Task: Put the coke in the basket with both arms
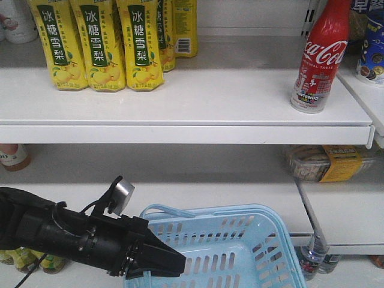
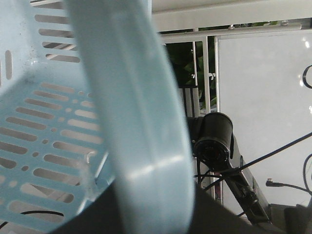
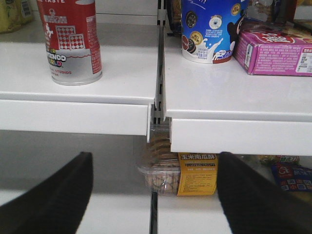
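Below the upper shelf [image 1: 180, 96], grips the basket [image 1: 240, 211] [image 2: 44, 136] by its near-left rim with the left end effector [image 1: 170, 263], clenched. Holds the right end effector [image 3: 151, 195] spread wide, empty, before that shelf's front edge. Finds the coke [image 1: 321, 57] [image 3: 70, 41] upright near the shelf's right edge, yellow bottles [image 1: 96, 45] well apart leftward, bare shelf between.

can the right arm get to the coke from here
Probably, once it rises: the open right gripper sits below the shelf edge, and nothing stands in front of the coke.
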Robot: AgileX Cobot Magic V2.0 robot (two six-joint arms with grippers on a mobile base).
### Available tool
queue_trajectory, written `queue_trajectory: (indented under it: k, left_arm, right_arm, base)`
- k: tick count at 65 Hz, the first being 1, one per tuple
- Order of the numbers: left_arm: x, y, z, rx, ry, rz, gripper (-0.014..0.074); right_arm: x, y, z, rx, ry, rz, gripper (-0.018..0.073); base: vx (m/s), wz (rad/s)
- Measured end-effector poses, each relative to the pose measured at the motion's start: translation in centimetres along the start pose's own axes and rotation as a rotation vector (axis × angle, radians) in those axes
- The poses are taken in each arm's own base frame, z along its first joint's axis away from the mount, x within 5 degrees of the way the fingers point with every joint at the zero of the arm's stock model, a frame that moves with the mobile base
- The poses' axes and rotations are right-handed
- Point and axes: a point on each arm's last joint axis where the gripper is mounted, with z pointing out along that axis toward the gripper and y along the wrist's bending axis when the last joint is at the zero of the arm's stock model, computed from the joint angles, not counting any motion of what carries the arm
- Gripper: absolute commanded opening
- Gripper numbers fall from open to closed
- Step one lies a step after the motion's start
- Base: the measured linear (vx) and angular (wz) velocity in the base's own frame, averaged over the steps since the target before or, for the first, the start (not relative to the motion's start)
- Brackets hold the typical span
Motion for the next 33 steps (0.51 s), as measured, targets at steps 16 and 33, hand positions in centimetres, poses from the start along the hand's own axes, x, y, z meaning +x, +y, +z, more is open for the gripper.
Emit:
queue_trajectory:
  k: [16, 33]
  left_arm:
    - [0.0, 0.0, 0.0, 0.0, 0.0, 0.0, -0.0006]
    - [0.0, 0.0, 0.0, 0.0, 0.0, 0.0, -0.0006]
  right_arm:
    - [-0.7, 0.1, -0.2, -0.009, -0.021, 0.039, 0.0638]
    - [-5.8, 0.2, -1.2, -0.042, -0.157, 0.091, 0.0577]
  base:
    - [0.0, 0.0]
    - [0.0, 0.0]
